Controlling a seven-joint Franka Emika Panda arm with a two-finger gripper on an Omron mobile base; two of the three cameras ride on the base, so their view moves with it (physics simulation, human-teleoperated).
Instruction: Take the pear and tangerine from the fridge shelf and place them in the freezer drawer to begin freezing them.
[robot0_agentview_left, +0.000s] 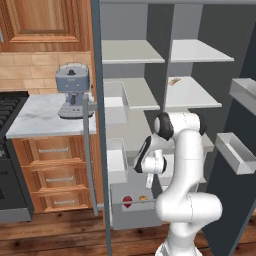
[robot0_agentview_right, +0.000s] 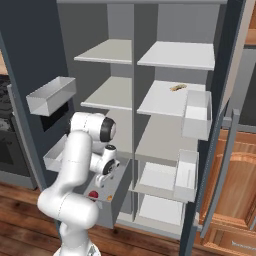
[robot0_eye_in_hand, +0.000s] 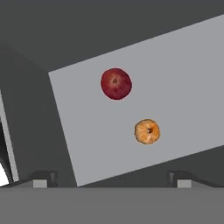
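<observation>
Claw (robot0_eye_in_hand: 112, 178) spread wide and holding nothing, poised above the pulled-out freezer drawer (robot0_eye_in_hand: 183, 74), touching neither fruit. Pear (robot0_eye_in_hand: 116, 83) and tangerine (robot0_eye_in_hand: 147, 131) resting on the drawer floor, near but apart, both rounded with no clear long axis. Stem ends turned up toward the hand camera.

Glossy white arm (robot0_agentview_left: 186, 165), dark joints
</observation>
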